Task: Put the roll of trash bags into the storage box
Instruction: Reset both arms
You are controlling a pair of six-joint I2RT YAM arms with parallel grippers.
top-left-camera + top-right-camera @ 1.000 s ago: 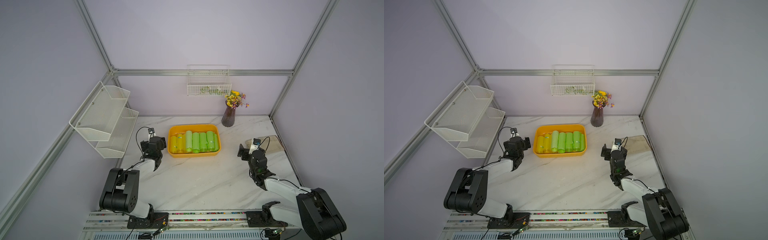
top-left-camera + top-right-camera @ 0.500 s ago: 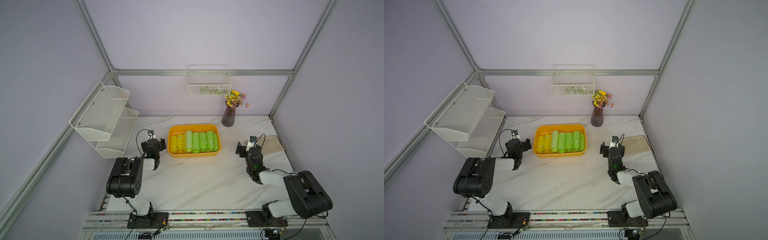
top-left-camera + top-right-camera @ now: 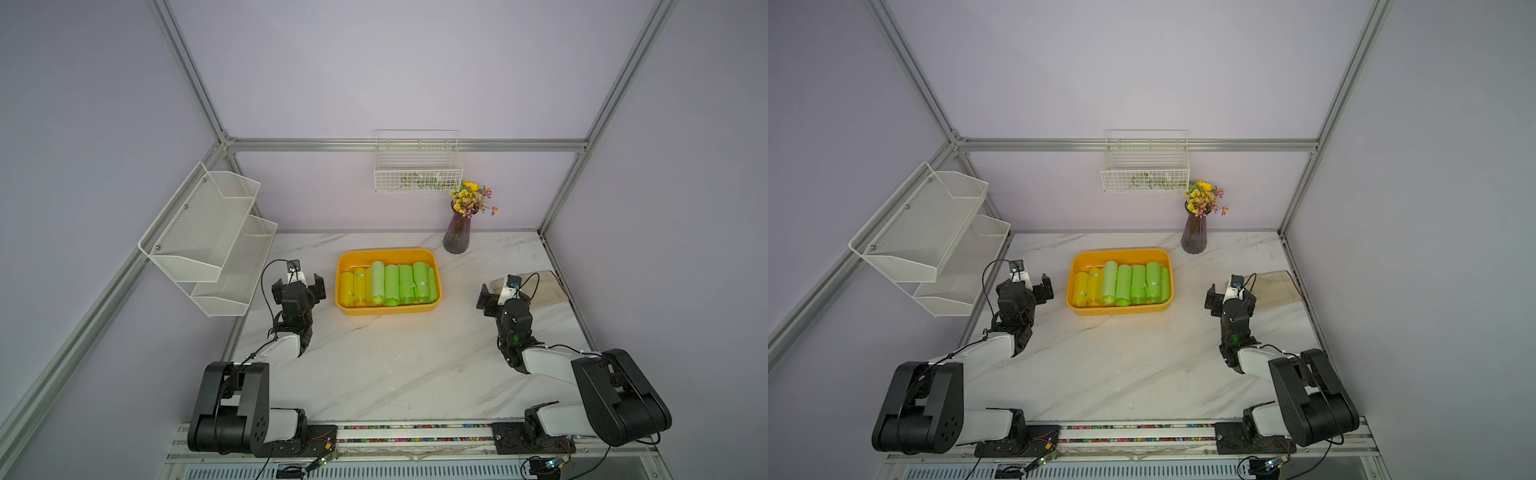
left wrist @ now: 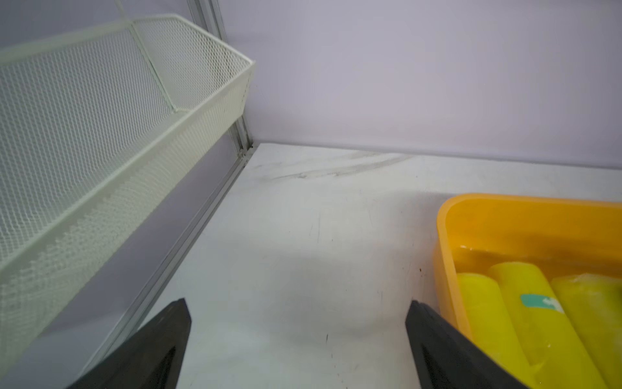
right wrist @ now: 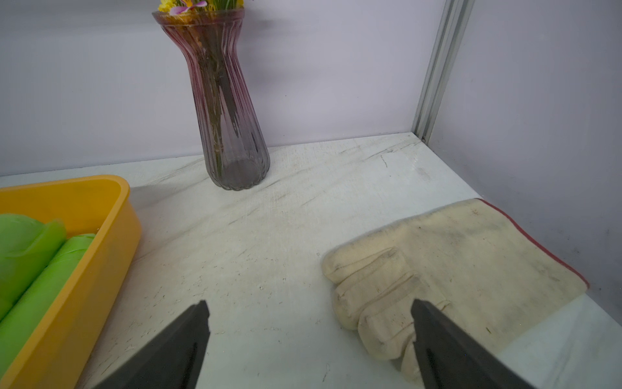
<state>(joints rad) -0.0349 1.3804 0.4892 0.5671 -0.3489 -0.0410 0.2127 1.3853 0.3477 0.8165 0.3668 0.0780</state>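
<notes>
Marble tabletop [image 3: 395, 365] with two arms reaching in from its near edge. The storage box [image 3: 388, 310] is sitting toward the middle of the far edge, and the rolls of trash bags [image 3: 391, 285] are lying inside it side by side, yellow ones at its left end and green ones filling the rest. No roll is lying on the bare surface. The left gripper [image 3: 298, 286] is hanging just beside the left end of the box, apart from it, with its jaws spread wide and grasping nothing; in the left wrist view the gripper [image 4: 298, 303] is framing only bare marble. The right gripper [image 3: 505, 297] is hanging near the right edge, well apart from the box, likewise released and carrying nothing. A cream work glove [image 5: 454, 269] is lying flat along the right edge, partly under one of its fingers [image 5: 447, 343] in the right wrist view. A purple glass vase [image 3: 457, 233] of flowers is standing by the far edge, near the right far corner of the box. A white wire basket [image 3: 417, 176] is hanging on the back wall, and a white mesh shelf [image 3: 208, 239] is hanging on the left wall.
</notes>
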